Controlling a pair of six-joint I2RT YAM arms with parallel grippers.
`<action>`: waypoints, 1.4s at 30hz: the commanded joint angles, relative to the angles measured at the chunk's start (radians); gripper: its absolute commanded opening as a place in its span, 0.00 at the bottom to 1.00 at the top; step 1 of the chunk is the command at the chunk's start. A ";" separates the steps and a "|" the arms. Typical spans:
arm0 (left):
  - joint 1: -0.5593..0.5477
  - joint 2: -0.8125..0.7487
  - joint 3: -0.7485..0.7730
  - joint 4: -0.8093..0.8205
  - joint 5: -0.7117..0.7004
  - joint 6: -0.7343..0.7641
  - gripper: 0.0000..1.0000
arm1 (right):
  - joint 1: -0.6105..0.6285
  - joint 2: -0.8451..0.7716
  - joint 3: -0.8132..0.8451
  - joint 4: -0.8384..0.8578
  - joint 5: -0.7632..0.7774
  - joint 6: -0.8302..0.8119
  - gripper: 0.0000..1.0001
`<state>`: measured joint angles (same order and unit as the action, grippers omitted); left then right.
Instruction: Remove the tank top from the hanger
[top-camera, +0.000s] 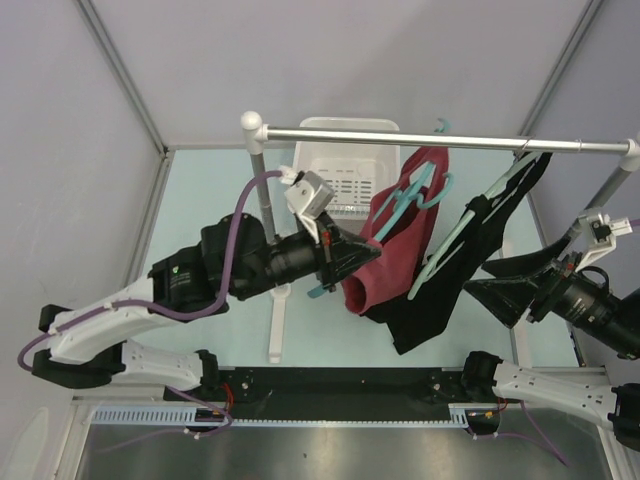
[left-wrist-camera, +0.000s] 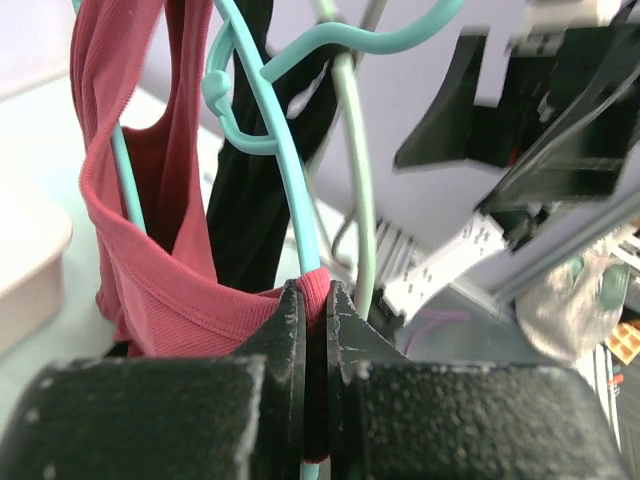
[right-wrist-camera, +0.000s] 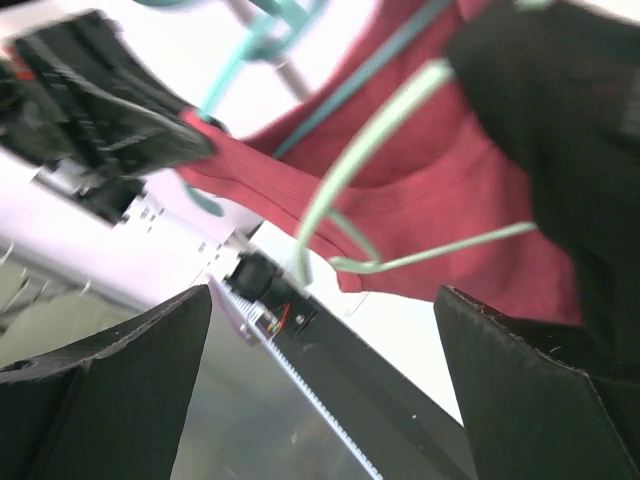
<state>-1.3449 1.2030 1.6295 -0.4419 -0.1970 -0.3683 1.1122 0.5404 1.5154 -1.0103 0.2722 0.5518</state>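
1. Your left gripper (top-camera: 365, 258) has its fingers pressed together on a shoulder strap of the red ribbed cotton tank top (top-camera: 395, 245). The top is on the teal wire hanger (left-wrist-camera: 215, 90), which is off the silver metal rail (top-camera: 450, 140) and held by your left gripper, toward 1 o'clock over the pale green tabletop (top-camera: 210, 190). I judge that this pinch is there to hold the hanger while the top is taken off
2. Your right gripper (top-camera: 476, 277) hovers at 4 o'clock of the tank top, fingers spread wide and holding nothing. It is probably placed to grasp the tank top and pull it off
3. The black garment (top-camera: 420, 320) on the pale green wire hanger (top-camera: 445, 250) touches the tank top's 3 o'clock side, so the two may tangle
4. All three views show the teal wire at the clamped fingers (left-wrist-camera: 290, 320); it is caught too. The overhead view shows the white slatted plastic basket (top-camera: 345, 175) at 11 o'clock of the tank top
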 joint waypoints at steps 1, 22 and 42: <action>-0.007 -0.141 -0.179 0.089 0.030 -0.034 0.00 | -0.011 0.070 0.031 0.093 -0.192 -0.081 1.00; -0.007 -0.588 -0.582 0.098 -0.111 -0.345 0.00 | 0.214 0.409 -0.003 0.434 -0.059 -0.215 0.98; -0.008 -0.669 -0.631 0.104 0.050 -0.426 0.00 | 0.423 0.526 -0.003 0.608 0.497 -0.408 0.68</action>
<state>-1.3464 0.5400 0.9966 -0.4301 -0.2230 -0.7788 1.5681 1.0809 1.5024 -0.4435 0.7280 0.1150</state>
